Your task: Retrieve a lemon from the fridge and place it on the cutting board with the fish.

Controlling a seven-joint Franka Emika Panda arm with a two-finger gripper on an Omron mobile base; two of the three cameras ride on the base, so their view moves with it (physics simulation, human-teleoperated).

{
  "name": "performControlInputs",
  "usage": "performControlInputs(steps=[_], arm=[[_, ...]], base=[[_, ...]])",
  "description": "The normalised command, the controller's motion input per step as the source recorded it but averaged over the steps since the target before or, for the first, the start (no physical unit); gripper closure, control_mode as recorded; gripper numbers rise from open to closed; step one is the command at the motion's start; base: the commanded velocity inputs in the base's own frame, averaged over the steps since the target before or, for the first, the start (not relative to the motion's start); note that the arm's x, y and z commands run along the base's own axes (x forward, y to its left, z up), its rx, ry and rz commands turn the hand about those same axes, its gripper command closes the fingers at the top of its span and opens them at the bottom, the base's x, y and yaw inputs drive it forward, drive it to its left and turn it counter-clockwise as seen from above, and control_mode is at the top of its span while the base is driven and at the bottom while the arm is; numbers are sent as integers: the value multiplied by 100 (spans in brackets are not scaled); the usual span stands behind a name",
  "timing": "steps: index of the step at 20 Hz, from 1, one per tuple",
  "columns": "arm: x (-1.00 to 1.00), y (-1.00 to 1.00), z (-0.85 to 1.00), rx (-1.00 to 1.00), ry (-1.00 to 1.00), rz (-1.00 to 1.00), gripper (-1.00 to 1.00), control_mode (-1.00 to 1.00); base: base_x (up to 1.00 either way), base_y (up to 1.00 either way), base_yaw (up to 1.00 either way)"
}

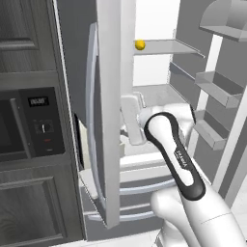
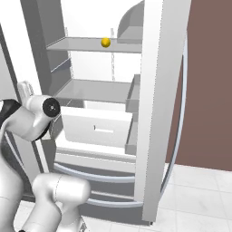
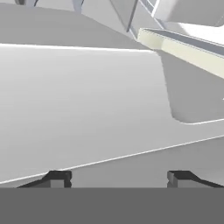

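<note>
Arm bent low inside fridge point(image 2: 163, 113); gripper point(image 3: 118, 177) fingertips apart, holding nothing.

Flat, even brightness all round, no lamp to be picked out; the fridge point(image 2: 154, 108) interior is washed nearly pure white at the back, almost glaring. Shadows are soft grey gradients under the shelves point(image 2: 86, 44), no hard edges. Everything looks slightly soft and low in detail, the close-up hand view smoothest, without edge distortion
</note>
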Motion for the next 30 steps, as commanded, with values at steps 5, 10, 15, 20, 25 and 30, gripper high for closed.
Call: performControlInputs(steps=[5,10,15,20,25,30], arm=[[-3,79,-2,0,0,0,-100,-100],[-14,91,-5,0,1,0,-100,-100],[-11,79,-4,0,2,0,-100,-100],[-10,18,0,0,0,-3,-100,-100],[-31,-29,16,0,8,-5,-100,-100],[-21,-77,44,-6,13,-2,-100,-100]], base=[[0,0,0],[0,0,0],[0,0,0],[0,0,0],[0,0,0],[0,0,0]])
